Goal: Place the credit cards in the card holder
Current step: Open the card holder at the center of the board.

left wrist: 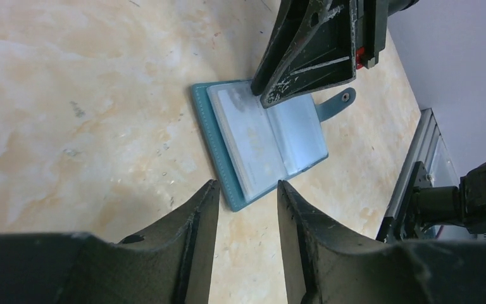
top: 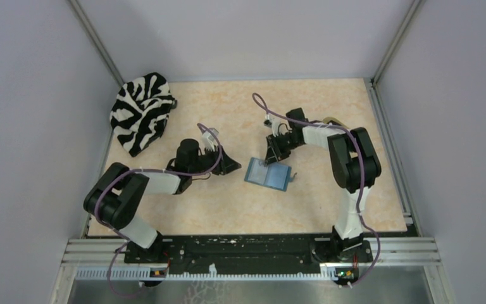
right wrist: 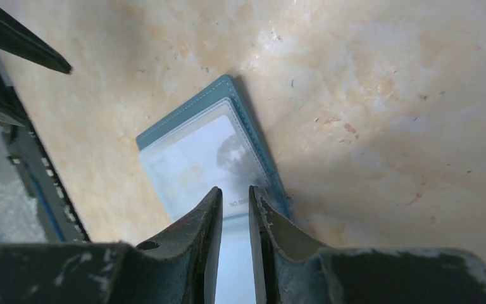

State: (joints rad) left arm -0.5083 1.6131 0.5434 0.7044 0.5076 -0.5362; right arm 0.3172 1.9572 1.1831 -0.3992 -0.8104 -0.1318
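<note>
The teal card holder [top: 267, 173] lies open and flat mid-table, its pale slotted pockets up [left wrist: 259, 142] and its snap tab [left wrist: 338, 101] sticking out to one side. A pale card with faint print [right wrist: 210, 158] shows inside the clear pocket. No loose credit cards are in view. My left gripper [left wrist: 247, 185] stands open just off the holder's near corner, nothing between its fingers. My right gripper [right wrist: 235, 189] hovers low over the holder's far edge, its jaws narrowly apart with only the pocket surface showing in the gap. In the left wrist view its fingertips [left wrist: 272, 95] touch the pocket page.
A zebra-striped cloth [top: 140, 111] lies bunched at the back left corner. A beige rim [top: 334, 120] peeks out behind the right arm. Grey walls enclose the table on three sides, and a black rail [top: 247, 247] runs along the near edge.
</note>
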